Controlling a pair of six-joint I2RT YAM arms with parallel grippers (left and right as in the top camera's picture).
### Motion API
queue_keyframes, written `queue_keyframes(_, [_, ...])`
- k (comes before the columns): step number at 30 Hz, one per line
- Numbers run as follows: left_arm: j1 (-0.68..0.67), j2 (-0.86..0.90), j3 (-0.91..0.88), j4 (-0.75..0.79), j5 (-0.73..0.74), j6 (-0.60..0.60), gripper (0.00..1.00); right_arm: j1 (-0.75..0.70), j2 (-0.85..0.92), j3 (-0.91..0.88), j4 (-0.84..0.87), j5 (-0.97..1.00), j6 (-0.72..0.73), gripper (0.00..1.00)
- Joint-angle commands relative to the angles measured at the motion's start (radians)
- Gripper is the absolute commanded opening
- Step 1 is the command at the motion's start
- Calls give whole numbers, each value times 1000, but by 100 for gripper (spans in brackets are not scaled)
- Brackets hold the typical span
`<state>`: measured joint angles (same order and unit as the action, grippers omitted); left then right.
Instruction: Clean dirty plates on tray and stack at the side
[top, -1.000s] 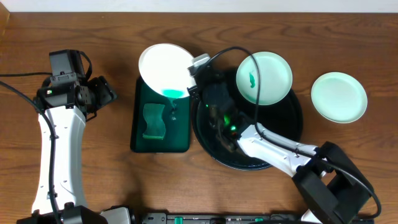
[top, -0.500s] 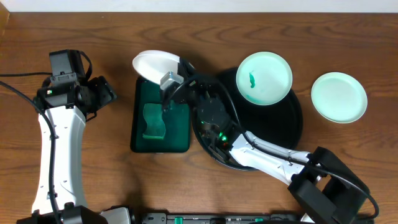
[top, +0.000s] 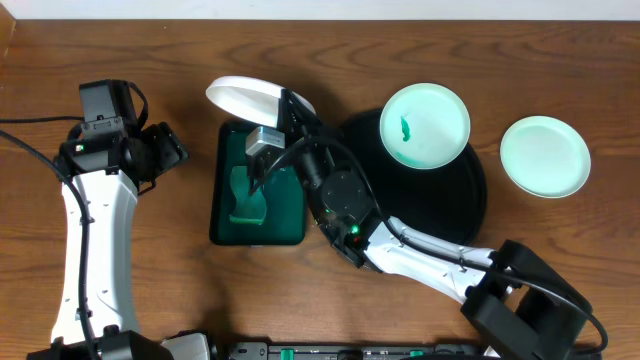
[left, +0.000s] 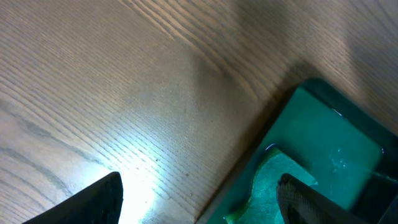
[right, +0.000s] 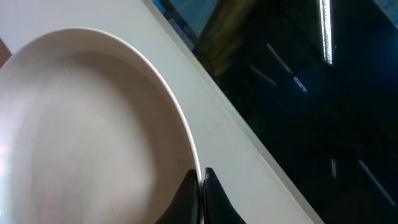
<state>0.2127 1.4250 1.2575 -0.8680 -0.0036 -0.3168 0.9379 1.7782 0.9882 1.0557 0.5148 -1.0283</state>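
Wooden table (top: 300, 40) runs across the whole view, and the layout tells me which step I'm in. The right gripper (right: 200, 186) is pinched tight on the rim of one plate (top: 245, 97), holding it tipped steeply above the far end of the green tray (top: 215, 190) — I judge so that whatever comes off it lands in the tray rather than on the wood. The sponge (top: 245, 195) lies in that tray, untouched. The left gripper (left: 198, 202) hangs spread wide over bare wood just beside the tray's corner, empty. A smeared plate (top: 425, 125) sits on the black tray (top: 450, 200) — not yet done — while a clean-looking plate (top: 545, 156) rests on the table beside it.
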Motion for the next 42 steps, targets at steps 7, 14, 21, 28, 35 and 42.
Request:
queue_keyframes(7, [3,-1,11,-3,-8,-2,79,12,6,14,6,35,56,1])
queue_keyframes(14, [3,-1,11,-3,-8,-2,79,3,6,14,-12,143,288,1])
queue_keyframes(21, [3,-1,11,-3,-8,-2,79,-3,6,14,-135,148,495,1])
queue_keyframes(28, [3,-1,11,-3,-8,-1,79,-19,6,14,-249,151,695,1])
queue_keyframes(35, [3,-1,11,-3,-8,-2,79,-54,6,14,-412,140,978,1])
queue_keyframes(42, [3,-1,11,-3,-8,-2,79,-100,6,14,-518,-6,1204,1])
